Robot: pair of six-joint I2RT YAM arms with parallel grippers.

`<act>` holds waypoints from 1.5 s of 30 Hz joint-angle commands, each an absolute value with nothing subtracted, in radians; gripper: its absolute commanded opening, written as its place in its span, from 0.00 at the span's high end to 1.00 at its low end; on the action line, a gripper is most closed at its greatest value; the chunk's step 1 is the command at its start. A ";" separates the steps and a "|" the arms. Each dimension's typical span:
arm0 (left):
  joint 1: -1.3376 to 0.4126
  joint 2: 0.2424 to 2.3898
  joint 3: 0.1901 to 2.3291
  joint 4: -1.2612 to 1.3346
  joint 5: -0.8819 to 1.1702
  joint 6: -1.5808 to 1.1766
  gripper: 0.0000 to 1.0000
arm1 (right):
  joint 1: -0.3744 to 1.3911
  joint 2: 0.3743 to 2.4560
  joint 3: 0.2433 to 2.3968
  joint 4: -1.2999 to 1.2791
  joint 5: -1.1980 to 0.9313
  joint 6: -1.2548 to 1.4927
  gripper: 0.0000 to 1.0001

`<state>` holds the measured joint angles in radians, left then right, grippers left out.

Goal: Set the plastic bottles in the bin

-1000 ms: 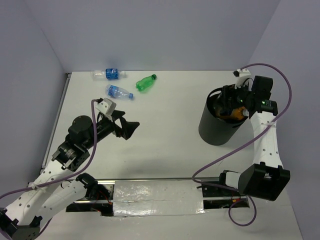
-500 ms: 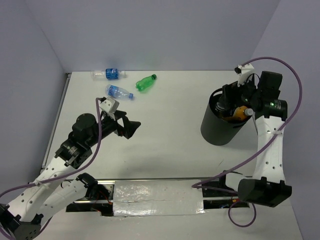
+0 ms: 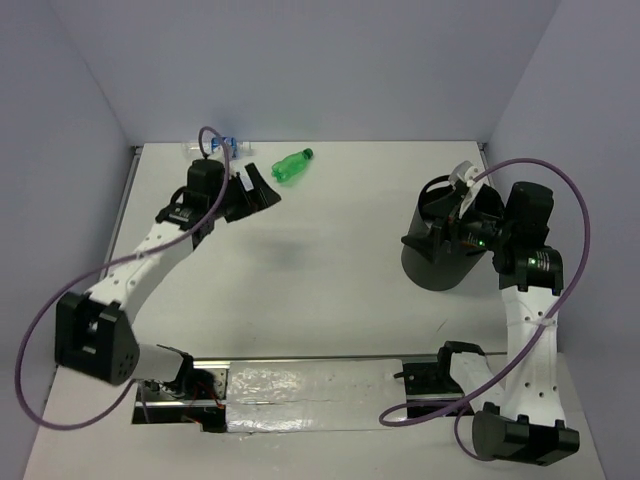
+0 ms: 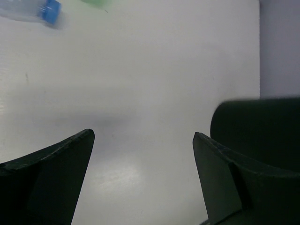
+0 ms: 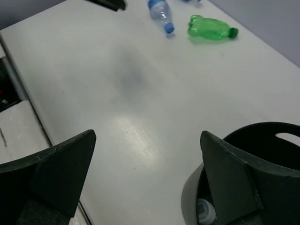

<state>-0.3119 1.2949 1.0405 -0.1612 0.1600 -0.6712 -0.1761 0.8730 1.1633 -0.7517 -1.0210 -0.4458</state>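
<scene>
The black bin (image 3: 440,255) stands at the right and also shows in the right wrist view (image 5: 262,140) and the left wrist view (image 4: 262,122). A bottle cap (image 5: 205,212) shows inside it. The orange bottle is out of view. The green bottle (image 3: 292,165) lies at the back, also in the right wrist view (image 5: 211,28). One clear bottle (image 3: 226,146) lies behind my left arm. Another clear bottle (image 5: 161,13) lies beside my left gripper (image 3: 257,192), its blue cap in the left wrist view (image 4: 48,10). That gripper (image 4: 143,136) is open and empty. My right gripper (image 3: 432,225) is open and empty over the bin's left rim (image 5: 147,136).
The white table (image 3: 330,250) is walled at the back and both sides. The foil-covered base strip (image 3: 315,395) runs along the near edge between the arm mounts. The right arm's purple cable (image 3: 565,190) loops above the bin.
My left arm has swung from the near left out to the back, reaching the clear bottles. My right gripper has shifted left over the bin; the orange bottle no longer shows there.
</scene>
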 commanded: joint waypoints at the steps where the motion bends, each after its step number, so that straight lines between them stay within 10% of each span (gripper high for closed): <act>1: -0.217 1.451 1.176 -0.251 0.103 -0.954 0.01 | -0.163 0.864 1.141 -0.690 -1.135 -0.460 0.01; 26: -0.003 2.321 1.873 -0.505 -0.092 -1.342 0.03 | -0.161 0.824 1.086 -0.608 -1.140 -0.384 0.00; 39: 0.035 2.128 1.711 -0.197 0.210 -1.086 0.74 | -0.164 0.801 1.094 -0.597 -1.121 -0.364 0.00; 45: -0.084 1.867 1.572 0.094 0.376 -0.974 0.84 | -0.184 0.764 1.123 -0.591 -1.085 -0.353 0.00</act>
<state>-0.0078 2.0518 1.5814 -0.1730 0.2276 -1.0740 -0.1715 0.7929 1.0866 -0.6353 -1.1088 -0.3679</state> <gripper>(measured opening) 0.580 0.994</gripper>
